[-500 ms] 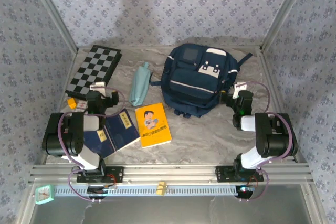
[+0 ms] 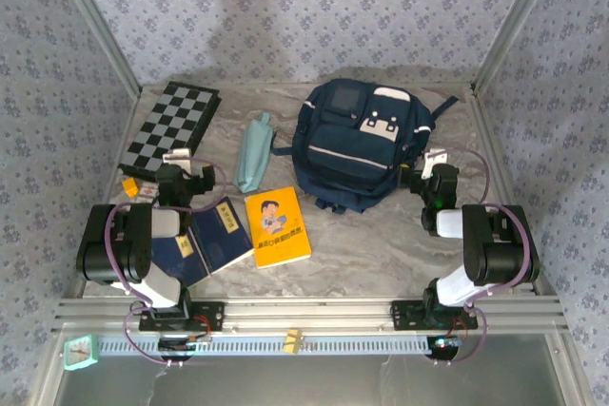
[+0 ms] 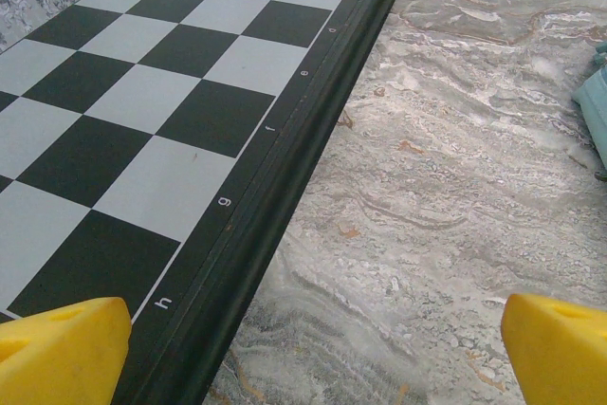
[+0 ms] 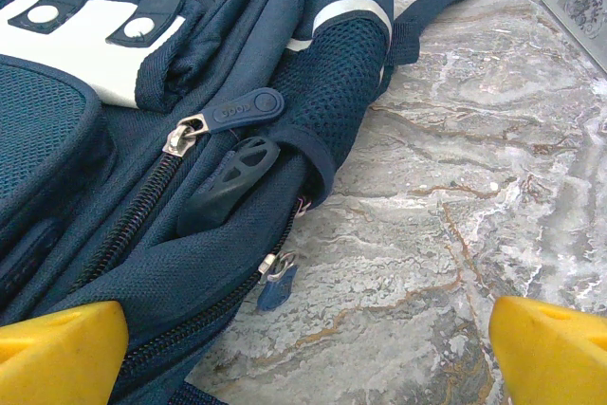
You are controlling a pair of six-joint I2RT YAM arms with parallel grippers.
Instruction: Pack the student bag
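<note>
The student bag [image 2: 357, 145], navy with a white patch and stripe, lies flat at the back centre-right with its zips closed. In the right wrist view its side [image 4: 142, 187] is at the left, with a zip pull [image 4: 237, 109] on top and a smaller pull [image 4: 278, 284] resting on the table. My right gripper [image 2: 433, 176] [image 4: 308, 348] is open just right of the bag, with nothing between its yellow fingertips [image 4: 57, 343]. At the left, my left gripper [image 2: 181, 173] [image 3: 313, 348] is open and empty over the near edge of the chessboard [image 3: 142, 92].
A chessboard [image 2: 171, 127] lies back left. A teal pouch [image 2: 253, 152] sits between it and the bag. A yellow book [image 2: 277, 226] and navy notebooks [image 2: 205, 240] lie in front, with a small orange item [image 2: 129, 186] at the left. Patterned walls surround the marble table [image 2: 381, 244].
</note>
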